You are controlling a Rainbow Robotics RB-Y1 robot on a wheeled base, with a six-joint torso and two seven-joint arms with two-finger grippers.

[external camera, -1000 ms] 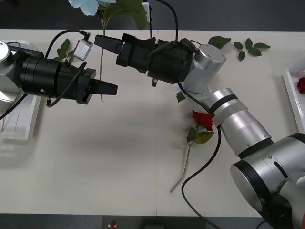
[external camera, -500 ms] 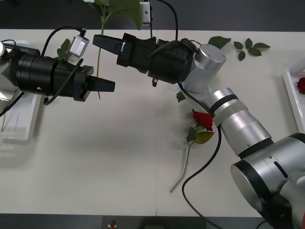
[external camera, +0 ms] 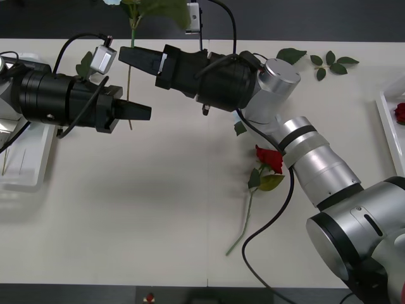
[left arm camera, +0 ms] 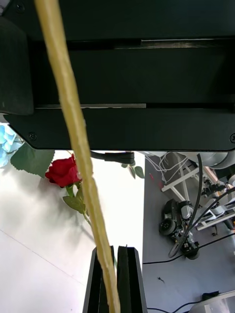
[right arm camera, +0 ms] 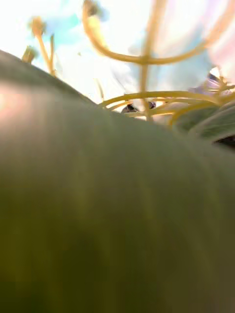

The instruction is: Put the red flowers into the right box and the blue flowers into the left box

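I am working over a plain white counter (external camera: pixel 126 209) whose far edge is meeting a dark floor along the top of the front view. In the left wrist view grey floor, cables and wheeled stands are showing at the lower right.

My left tool (external camera: pixel 140 113) is reaching in from the left of the front view, its black fingers pressed together on the thin stem of the blue flower (external camera: pixel 130 82); the left wrist view is showing that stem (left arm camera: pixel 78 146) running into the pinched fingers (left arm camera: pixel 100 279). The flower's green leaves are sitting at the top edge of the front view, its bloom mostly cut off there. My right tool (external camera: pixel 140 60) is lying just above the left one, at the same stem, and its fingers are apart; its wrist view is showing only a blurred leaf and pale stalks.

A red flower (external camera: pixel 269 158) is lying on the counter at centre right, beside my right forearm. The left box (external camera: pixel 28 180) is sitting at the left edge, the right box (external camera: pixel 387 120) at the right edge with another red bloom inside. Loose leaf sprigs (external camera: pixel 330 63) are lying at the upper right.

Compared with half a second ago, my left tool and the stem are sitting slightly farther left and higher.

I am reading no writing anywhere.
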